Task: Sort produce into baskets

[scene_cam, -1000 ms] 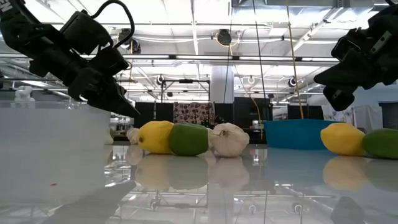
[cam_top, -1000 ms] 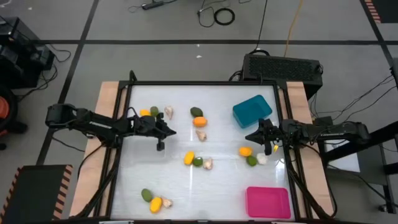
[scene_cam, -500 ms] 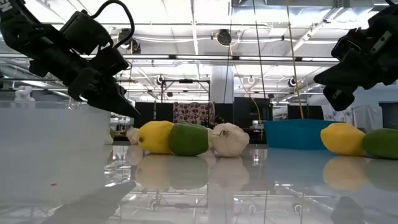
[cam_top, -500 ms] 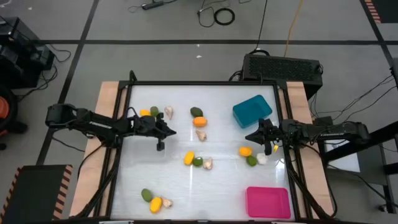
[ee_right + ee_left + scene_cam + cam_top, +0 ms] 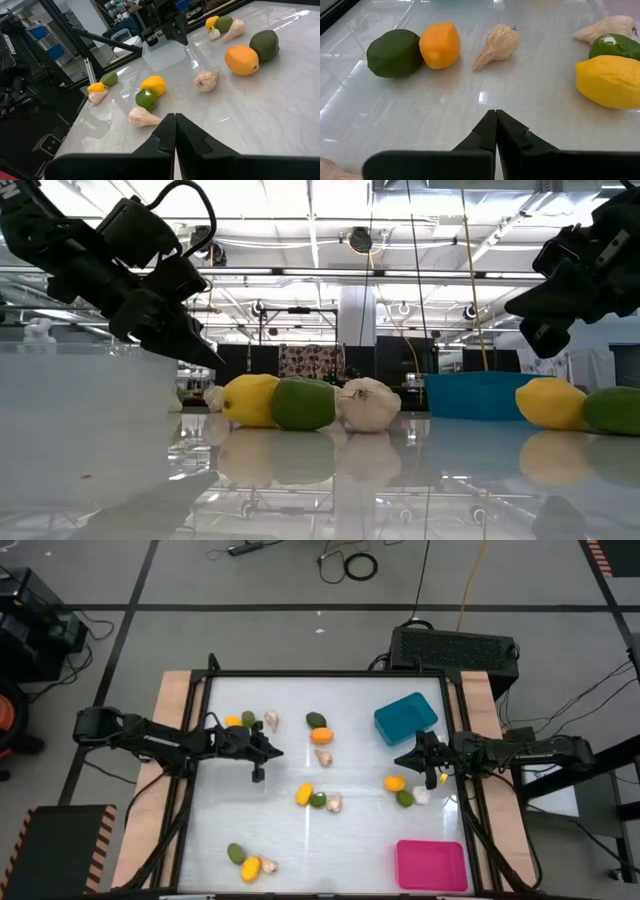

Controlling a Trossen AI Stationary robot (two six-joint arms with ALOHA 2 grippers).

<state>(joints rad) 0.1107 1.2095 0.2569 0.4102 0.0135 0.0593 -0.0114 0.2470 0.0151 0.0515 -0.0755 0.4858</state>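
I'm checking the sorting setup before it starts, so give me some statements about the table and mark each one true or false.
1. The teal basket holds no produce. True.
2. The pink basket holds a lemon. False: it holds nothing.
3. The left gripper is shut and holds nothing. True.
4. The right gripper grips a garlic bulb. False: it is shut and holds nothing.
5. A lemon, a lime and a garlic bulb lie together mid-table. True.

Lemon [image 5: 249,400], lime [image 5: 303,404], garlic [image 5: 369,404] touching, seemingly, before teal basket [image 5: 470,396].
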